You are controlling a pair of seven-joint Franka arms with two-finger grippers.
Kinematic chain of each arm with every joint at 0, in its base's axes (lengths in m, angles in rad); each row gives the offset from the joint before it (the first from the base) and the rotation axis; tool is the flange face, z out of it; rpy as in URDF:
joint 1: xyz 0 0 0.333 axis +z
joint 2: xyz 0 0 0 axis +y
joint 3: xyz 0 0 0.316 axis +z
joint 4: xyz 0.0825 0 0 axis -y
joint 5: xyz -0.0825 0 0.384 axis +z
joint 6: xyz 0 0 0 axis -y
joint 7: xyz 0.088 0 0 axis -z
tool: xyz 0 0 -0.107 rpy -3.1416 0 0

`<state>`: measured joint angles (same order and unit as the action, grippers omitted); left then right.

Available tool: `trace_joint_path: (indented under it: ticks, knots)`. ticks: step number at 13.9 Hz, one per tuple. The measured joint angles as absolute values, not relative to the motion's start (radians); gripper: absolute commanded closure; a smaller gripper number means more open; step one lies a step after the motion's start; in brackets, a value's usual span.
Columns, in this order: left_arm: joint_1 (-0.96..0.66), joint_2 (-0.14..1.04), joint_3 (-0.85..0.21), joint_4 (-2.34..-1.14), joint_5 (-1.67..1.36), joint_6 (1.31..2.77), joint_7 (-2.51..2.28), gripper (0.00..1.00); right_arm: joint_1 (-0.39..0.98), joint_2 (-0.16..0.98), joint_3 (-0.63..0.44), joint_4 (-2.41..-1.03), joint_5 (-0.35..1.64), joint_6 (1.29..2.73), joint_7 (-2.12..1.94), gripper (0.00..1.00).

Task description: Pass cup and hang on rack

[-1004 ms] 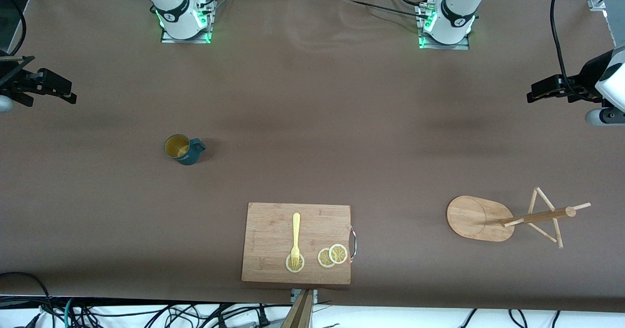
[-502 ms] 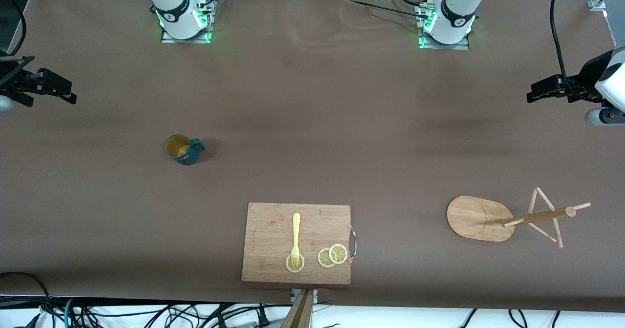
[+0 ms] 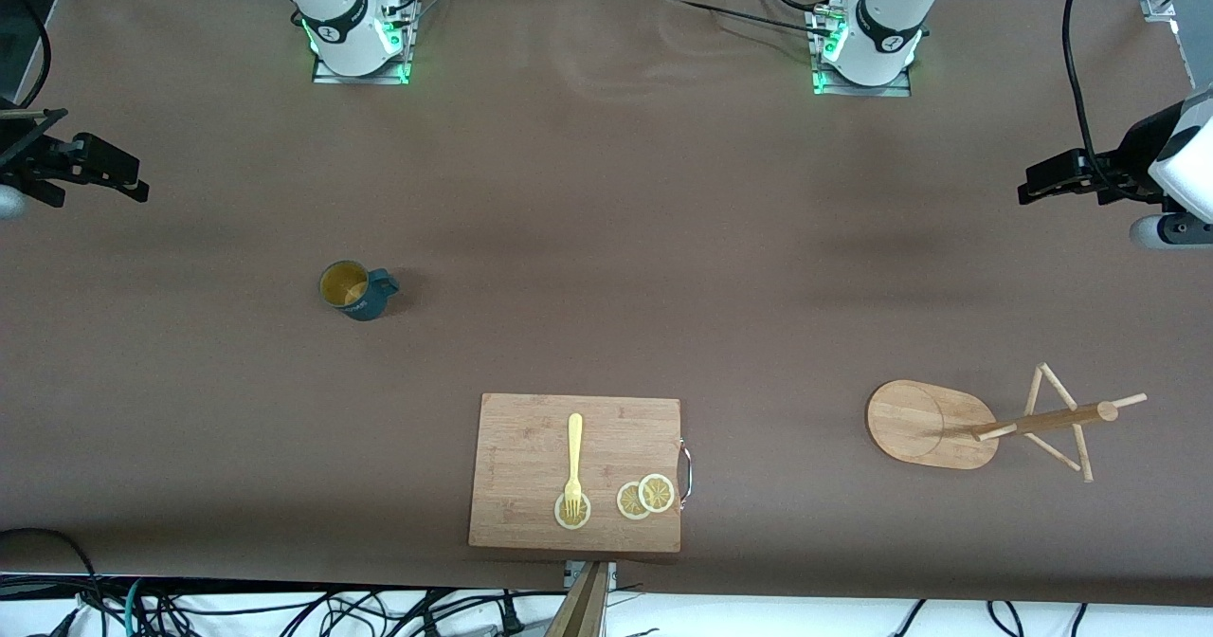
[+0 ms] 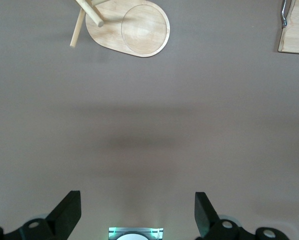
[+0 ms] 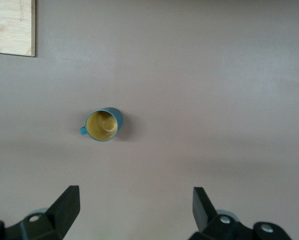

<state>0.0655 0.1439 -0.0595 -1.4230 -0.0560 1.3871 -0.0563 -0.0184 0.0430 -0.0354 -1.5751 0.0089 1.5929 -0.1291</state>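
The dark teal cup stands upright on the brown table toward the right arm's end, its yellow-ochre inside showing and its handle toward the middle of the table. It also shows in the right wrist view. The wooden rack stands on its oval base toward the left arm's end, and its base shows in the left wrist view. My right gripper is open and empty, high over the table's edge, well away from the cup. My left gripper is open and empty, high over its end, away from the rack.
A rectangular wooden cutting board lies near the front camera's edge between cup and rack. A yellow fork and lemon slices lie on it. Both arm bases stand along the table's edge farthest from the front camera.
The left gripper has shifted very slightly toward the middle of the table. The right arm, the cup and the rack have not moved.
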Motion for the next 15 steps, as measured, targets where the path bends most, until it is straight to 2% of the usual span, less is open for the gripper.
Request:
trace_joint_path:
  ticks: [15]
  knots:
    - [0.065, 0.156, -0.070, -1.408, -0.056, 1.388, -0.059, 0.00, -0.015, 0.043, -0.035, -1.577, 0.009, 1.592, -0.129, 0.00]
